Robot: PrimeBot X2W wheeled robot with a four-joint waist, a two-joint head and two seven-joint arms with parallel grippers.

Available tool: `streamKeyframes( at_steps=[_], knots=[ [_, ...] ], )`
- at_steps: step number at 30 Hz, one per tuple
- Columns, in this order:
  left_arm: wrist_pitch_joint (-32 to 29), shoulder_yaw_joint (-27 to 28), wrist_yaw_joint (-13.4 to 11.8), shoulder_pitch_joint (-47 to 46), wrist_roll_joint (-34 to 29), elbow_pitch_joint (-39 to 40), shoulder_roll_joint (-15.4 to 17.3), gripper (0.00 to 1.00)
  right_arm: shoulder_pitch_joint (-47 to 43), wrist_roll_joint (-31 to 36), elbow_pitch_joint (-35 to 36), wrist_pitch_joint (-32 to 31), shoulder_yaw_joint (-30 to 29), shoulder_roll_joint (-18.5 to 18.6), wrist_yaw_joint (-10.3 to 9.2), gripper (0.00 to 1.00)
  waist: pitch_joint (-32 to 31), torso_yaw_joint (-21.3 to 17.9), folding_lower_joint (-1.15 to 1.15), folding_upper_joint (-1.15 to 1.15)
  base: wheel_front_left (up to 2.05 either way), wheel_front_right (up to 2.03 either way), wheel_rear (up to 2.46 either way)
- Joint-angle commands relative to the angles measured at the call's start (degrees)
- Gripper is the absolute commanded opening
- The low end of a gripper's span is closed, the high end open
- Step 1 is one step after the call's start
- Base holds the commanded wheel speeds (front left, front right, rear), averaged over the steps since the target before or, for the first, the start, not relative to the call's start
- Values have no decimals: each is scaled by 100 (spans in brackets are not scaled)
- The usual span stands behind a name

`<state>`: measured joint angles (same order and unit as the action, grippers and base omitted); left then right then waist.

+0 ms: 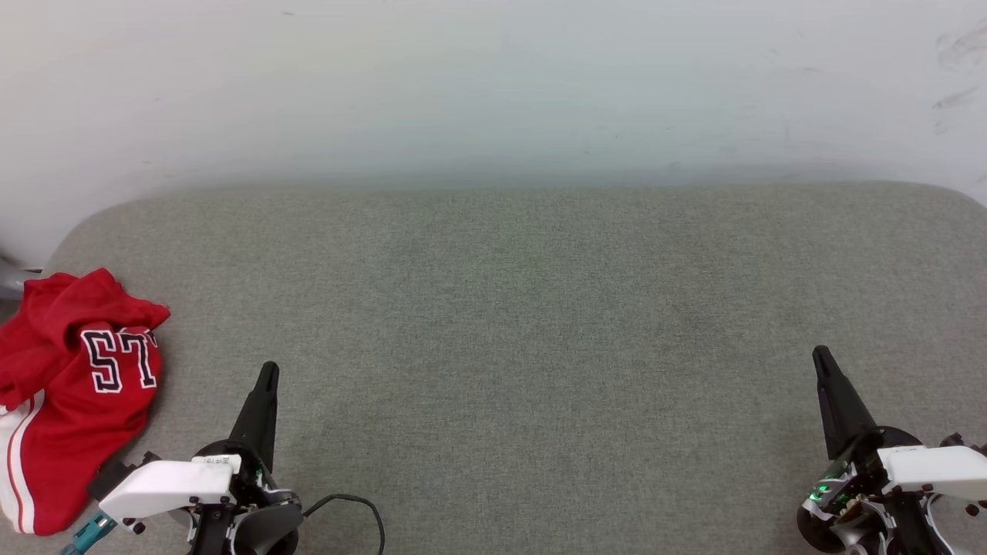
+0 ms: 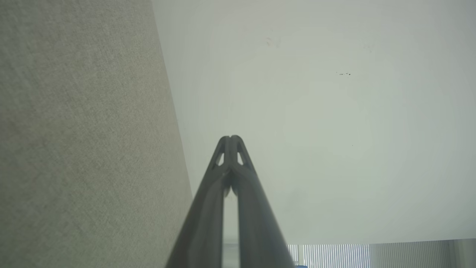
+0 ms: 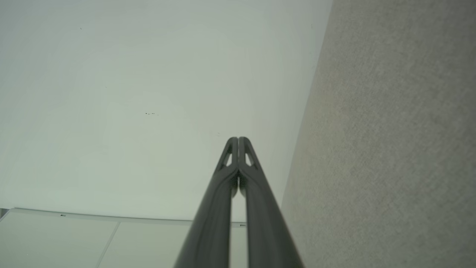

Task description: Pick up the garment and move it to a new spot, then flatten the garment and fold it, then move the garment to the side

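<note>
Crumpled jersey waits at the left edge of the pad, both grippers empty

A wide grey fabric-covered pad (image 1: 540, 347) spreads out in front of a pale wall (image 1: 493, 77). The garment (image 1: 69, 401) lies in a loose heap at the pad's near-left edge, with black numbers facing up and a white striped sleeve at its near end. Part of it runs past the left border of the head view. The left gripper (image 1: 267, 371) sits just to its right, apart from the cloth, and the right gripper (image 1: 820, 356) is well away at the near right. Both have their fingers pressed together on nothing. The cloth looks light, soft and limp, so it will likely sag and trail when lifted. A raised fold near the top of the heap, or the sleeve edge, seems the surest place to pinch.
</note>
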<state>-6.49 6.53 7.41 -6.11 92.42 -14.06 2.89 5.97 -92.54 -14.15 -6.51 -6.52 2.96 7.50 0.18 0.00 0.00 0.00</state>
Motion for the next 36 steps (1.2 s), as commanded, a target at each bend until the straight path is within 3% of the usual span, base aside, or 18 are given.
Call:
streamKeyframes(
  at_steps=[1,26,27,36],
  knots=[
    [-25,11,24,-32,-2,3,-9,0,66,27,-4,3,6,-14,-2,0,0,0,0,0,0,0,0],
    [-25,13,24,-32,-2,3,-9,0,66,28,-4,3,6,-14,-2,0,0,0,0,0,0,0,0],
    [0,-2,-1,0,0,-5,0,100,-1,0,-4,0,0,0,0,100,0,0,0,0,0,0,0],
    [182,-256,-7,70,-16,18,-9,100,-168,83,104,161,98,-5,-1,100,2,1,0,0,0,0,0]
  ],
)
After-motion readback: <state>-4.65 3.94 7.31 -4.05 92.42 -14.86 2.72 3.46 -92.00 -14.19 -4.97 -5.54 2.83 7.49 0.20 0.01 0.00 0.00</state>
